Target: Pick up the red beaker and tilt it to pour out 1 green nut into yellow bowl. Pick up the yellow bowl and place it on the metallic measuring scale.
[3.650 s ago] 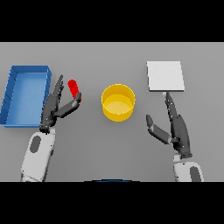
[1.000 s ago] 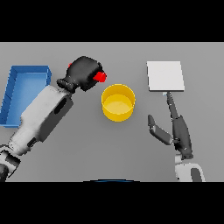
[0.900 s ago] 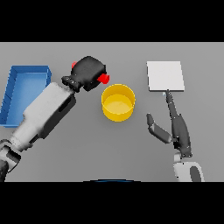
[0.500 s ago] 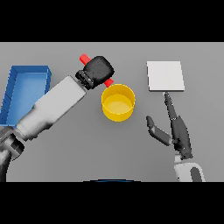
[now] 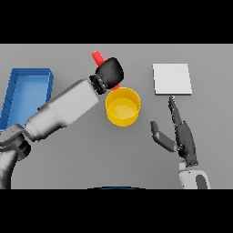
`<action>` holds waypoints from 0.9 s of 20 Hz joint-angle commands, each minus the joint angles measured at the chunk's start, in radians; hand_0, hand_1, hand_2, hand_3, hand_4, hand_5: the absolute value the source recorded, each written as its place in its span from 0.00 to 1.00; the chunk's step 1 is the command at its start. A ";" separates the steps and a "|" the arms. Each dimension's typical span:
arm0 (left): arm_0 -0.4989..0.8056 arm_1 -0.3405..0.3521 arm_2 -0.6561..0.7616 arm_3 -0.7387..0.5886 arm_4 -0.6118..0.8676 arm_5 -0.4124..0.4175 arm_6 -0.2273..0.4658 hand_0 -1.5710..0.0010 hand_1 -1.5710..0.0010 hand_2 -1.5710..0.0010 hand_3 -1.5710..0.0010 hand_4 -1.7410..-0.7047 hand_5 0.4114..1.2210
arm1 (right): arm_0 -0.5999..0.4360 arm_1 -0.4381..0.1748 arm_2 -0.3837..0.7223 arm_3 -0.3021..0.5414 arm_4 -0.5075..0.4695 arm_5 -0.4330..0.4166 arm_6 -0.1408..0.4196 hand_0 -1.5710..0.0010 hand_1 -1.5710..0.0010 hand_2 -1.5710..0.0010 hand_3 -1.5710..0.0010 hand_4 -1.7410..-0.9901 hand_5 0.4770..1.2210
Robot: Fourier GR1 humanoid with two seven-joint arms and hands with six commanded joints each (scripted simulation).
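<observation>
**Ana:** What have you got on the left robot hand [image 5: 109, 73]?

**Me:** From my seat it is curled round the red beaker [image 5: 97, 57]. I see the beaker's one end poking out up and to the left of the fist, and a sliver of red at the lower side of the fist, right at the back rim of the yellow bowl [image 5: 123, 106]. So the beaker is held tilted, lifted off the worktop [image 5: 82, 154], with its low end at the bowl's rim.

**Ana:** And the nut?

**Me:** I can't make out a green nut anywhere; the inside of the bowl looks plain yellow to me.

**Ana:** The other side?

**Me:** The right robot hand [image 5: 182, 136] is spread, fingers straight and pointing away from me, thumb out to the left. It holds nothing and sits to the right of the bowl, well apart from it. Its fingertips reach just to the near edge of the metallic measuring scale [image 5: 171, 78], the pale square plate at the far right.

**Ana:** Anything else on the surface?

**Me:** A blue tray [image 5: 27, 84] at the far left, beside the left arm.
</observation>
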 commanded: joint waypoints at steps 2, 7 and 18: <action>-0.007 -0.003 -0.026 -0.011 -0.032 0.005 0.013 0.00 0.00 0.00 0.00 0.00 1.00 | -0.021 -0.002 -0.010 0.004 0.007 -0.014 0.023 1.00 1.00 1.00 1.00 0.92 0.30; -0.047 -0.028 -0.115 0.015 -0.118 -0.007 -0.013 0.00 0.00 0.00 0.00 0.01 1.00 | -0.014 0.005 0.000 0.024 0.040 -0.038 -0.002 1.00 1.00 1.00 1.00 0.88 0.27; -0.199 -0.063 -0.180 0.096 -0.199 -0.015 -0.120 0.00 0.00 0.00 0.00 0.01 1.00 | -0.027 -0.001 -0.002 0.013 0.045 -0.038 0.018 1.00 1.00 1.00 1.00 0.94 0.28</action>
